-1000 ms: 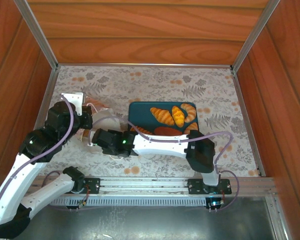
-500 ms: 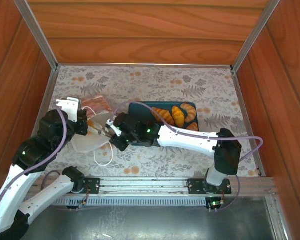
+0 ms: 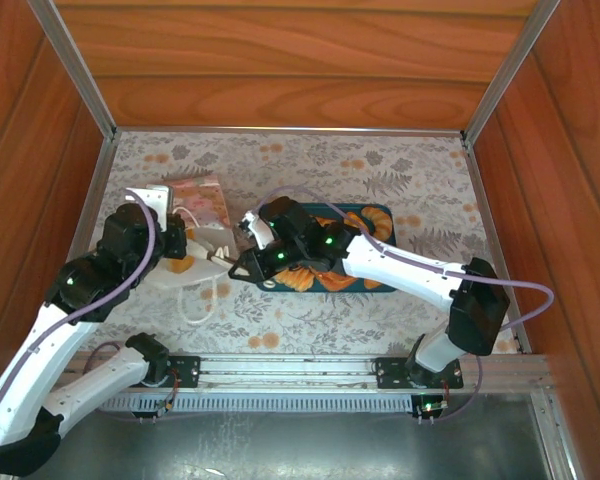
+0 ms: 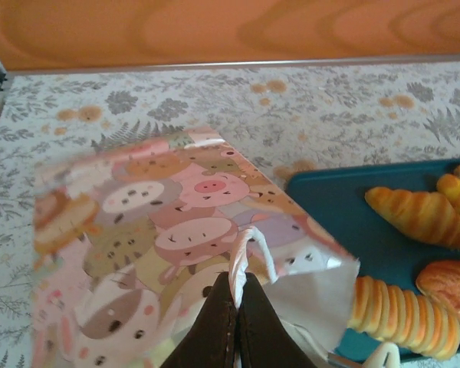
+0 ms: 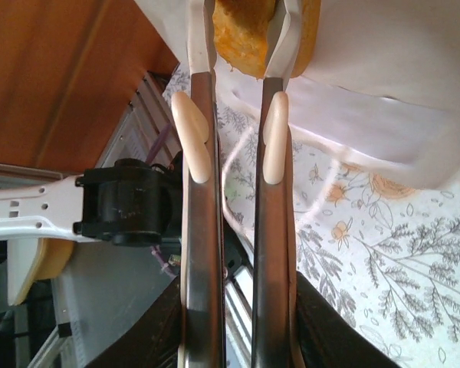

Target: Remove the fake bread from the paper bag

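Lighting bright, even and diffuse; shadows faint in the top view. Left wrist view: near part of paper bag (image 4: 138,230) blurred. Right wrist view: bag's white paper glares, foreground soft

Surface (image 3: 310,165): cloth cover, grey fern print, orange blossoms; wooden walls on three sides. Teal tray (image 4: 326,203) flat near centre. Paper bag (image 4: 161,222), pastel animal print, tipped on its side just left of tray, white mouth toward tray's left edge.
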Robot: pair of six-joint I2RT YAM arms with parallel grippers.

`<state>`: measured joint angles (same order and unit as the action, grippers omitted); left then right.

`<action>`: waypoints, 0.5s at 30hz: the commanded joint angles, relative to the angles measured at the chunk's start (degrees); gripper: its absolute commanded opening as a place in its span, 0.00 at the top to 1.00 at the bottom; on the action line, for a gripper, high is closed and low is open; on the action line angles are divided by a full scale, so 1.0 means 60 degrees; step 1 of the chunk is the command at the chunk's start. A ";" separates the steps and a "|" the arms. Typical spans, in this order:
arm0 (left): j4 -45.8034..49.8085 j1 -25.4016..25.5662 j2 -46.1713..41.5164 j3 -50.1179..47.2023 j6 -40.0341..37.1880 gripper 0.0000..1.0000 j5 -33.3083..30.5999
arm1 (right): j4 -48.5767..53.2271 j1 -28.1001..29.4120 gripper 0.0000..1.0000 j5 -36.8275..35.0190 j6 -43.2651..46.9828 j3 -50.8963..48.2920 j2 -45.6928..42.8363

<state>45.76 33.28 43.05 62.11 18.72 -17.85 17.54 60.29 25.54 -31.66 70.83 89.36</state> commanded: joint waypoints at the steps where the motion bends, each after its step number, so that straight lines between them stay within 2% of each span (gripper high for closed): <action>1: -0.0395 -0.0038 -0.0245 0.0025 0.0307 1.00 -0.0283 | -0.0850 -0.0014 0.77 0.1294 -0.0514 -0.0172 -0.0459; 10: -0.0514 -0.0029 -0.0181 -0.0031 0.0829 1.00 -0.0546 | -0.0218 -0.0188 0.77 0.1965 -0.0445 0.0018 -0.0617; 15: -0.0566 -0.0030 0.0150 0.0082 0.1078 1.00 -0.0805 | -0.0316 -0.0365 0.77 0.1575 -0.0781 -0.0480 -0.1205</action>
<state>43.59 33.28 42.89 62.06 23.31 -20.56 18.13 59.16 33.52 -35.20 68.95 86.63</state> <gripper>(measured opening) 0.051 0.300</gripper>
